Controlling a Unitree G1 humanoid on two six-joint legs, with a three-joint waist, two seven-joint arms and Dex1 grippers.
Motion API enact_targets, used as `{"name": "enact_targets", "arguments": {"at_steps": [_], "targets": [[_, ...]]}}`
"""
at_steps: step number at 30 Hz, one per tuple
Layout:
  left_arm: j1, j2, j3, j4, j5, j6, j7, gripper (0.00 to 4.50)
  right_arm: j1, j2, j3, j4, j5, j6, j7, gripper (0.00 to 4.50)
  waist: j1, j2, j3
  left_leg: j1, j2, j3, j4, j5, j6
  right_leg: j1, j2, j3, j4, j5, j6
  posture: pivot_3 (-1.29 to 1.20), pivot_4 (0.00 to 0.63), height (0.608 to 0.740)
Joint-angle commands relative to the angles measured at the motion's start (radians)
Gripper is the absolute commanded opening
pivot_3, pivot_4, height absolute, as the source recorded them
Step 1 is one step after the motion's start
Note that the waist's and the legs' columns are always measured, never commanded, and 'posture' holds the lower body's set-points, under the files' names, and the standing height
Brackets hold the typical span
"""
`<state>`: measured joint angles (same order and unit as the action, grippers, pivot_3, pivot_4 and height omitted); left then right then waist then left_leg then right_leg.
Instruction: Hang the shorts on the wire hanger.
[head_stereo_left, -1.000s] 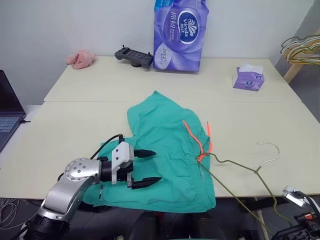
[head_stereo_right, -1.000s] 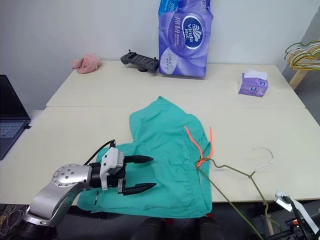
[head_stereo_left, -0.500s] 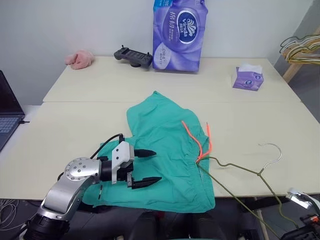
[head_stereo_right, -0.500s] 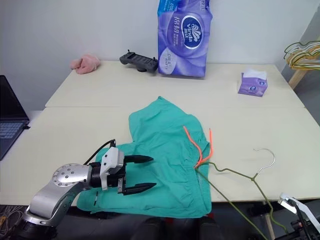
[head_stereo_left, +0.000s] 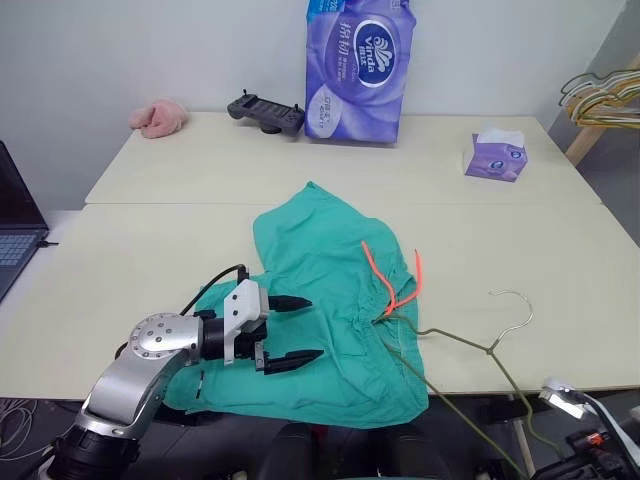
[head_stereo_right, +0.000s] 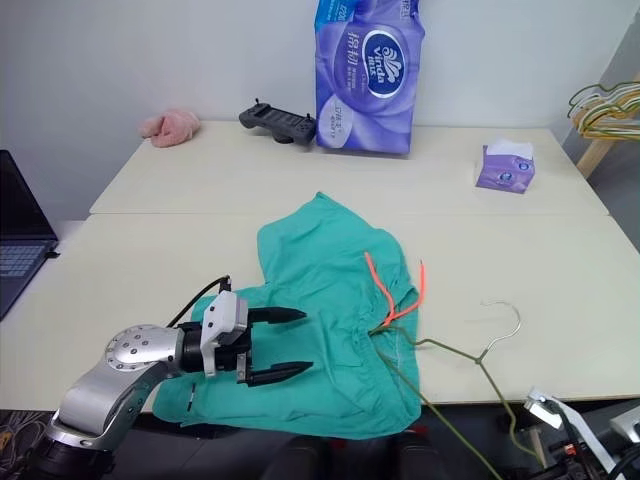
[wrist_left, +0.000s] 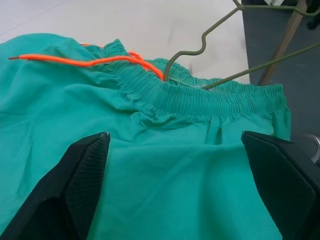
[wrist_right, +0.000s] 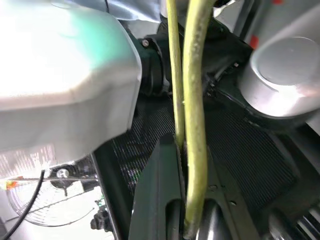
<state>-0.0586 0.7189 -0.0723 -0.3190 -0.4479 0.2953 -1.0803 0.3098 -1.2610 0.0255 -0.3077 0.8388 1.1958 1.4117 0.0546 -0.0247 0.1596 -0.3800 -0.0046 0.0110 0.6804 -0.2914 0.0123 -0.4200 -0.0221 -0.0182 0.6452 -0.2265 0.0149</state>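
Laptop (head_stereo_left: 14, 228) edge sits far out past my left gripper (head_stereo_left: 295, 328), whose two fingers are spread wide and hover over the teal shorts (head_stereo_left: 330, 300), nothing between them. Beyond the fingertips the gathered waistband and orange drawstring (head_stereo_left: 392, 278) lie, with the wire hanger (head_stereo_left: 470, 345) poking in under the waistband. Behind stand a pink cloth (head_stereo_left: 158, 117), black controller (head_stereo_left: 266, 112), toilet-roll pack (head_stereo_left: 360, 68) and tissue box (head_stereo_left: 496, 156). My right gripper (wrist_right: 186, 220) is clamped on the hanger's wires.
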Motion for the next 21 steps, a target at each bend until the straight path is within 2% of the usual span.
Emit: {"name": "enact_targets", "arguments": {"at_steps": [1, 7, 11, 16, 21], "targets": [[-0.001, 0.006, 0.024, -0.033, -0.004, -0.014, 0.002, 4.48, -0.054, 0.034, 0.028, 0.017, 0.01, 0.042, -0.043, 0.0, 0.0, 0.0, 0.0, 0.0, 0.0, 0.0, 0.0, 0.0, 0.0, 0.0, 0.0, 0.0, 0.0, 0.0, 0.0, 0.13, 0.146, 0.74], [0.005, 0.01, 0.029, -0.021, 0.0, -0.027, -0.005, 4.48, 0.005, -0.057, 0.036, 0.055, -0.029, -0.017, 0.015, 0.0, 0.003, 0.001, 0.0, 0.0, 0.0, 0.0, 0.0, 0.0, 0.0, 0.0, 0.0, 0.0, 0.0, 0.0, 0.0, 0.13, 0.145, 0.74], [0.004, 0.005, 0.025, -0.021, 0.002, -0.029, -0.003, 4.48, 0.045, -0.077, 0.039, 0.08, -0.037, -0.044, 0.028, 0.0, 0.004, 0.001, 0.0, 0.0, 0.0, 0.0, 0.0, 0.0, 0.0, 0.0, 0.0, 0.0, 0.0, 0.0, 0.0, 0.13, 0.145, 0.74], [-0.001, 0.005, 0.02, -0.014, 0.006, -0.04, -0.008, 4.48, -0.004, 0.007, 0.047, 0.054, 0.012, 0.023, -0.035, 0.0, 0.002, 0.001, 0.0, 0.0, 0.0, 0.0, 0.0, 0.0, 0.0, 0.0, 0.0, 0.0, 0.0, 0.0, 0.0, 0.13, 0.143, 0.74], [-0.008, 0.009, 0.021, -0.013, 0.006, -0.041, -0.013, 4.48, -0.201, 0.165, 0.072, 0.126, 0.037, 0.16, -0.146, 0.0, 0.0, 0.001, 0.0, 0.0, 0.0, 0.0, 0.0, 0.0, 0.0, 0.0, 0.0, 0.0, 0.001, 0.0, 0.0, 0.13, 0.137, 0.74]]}}
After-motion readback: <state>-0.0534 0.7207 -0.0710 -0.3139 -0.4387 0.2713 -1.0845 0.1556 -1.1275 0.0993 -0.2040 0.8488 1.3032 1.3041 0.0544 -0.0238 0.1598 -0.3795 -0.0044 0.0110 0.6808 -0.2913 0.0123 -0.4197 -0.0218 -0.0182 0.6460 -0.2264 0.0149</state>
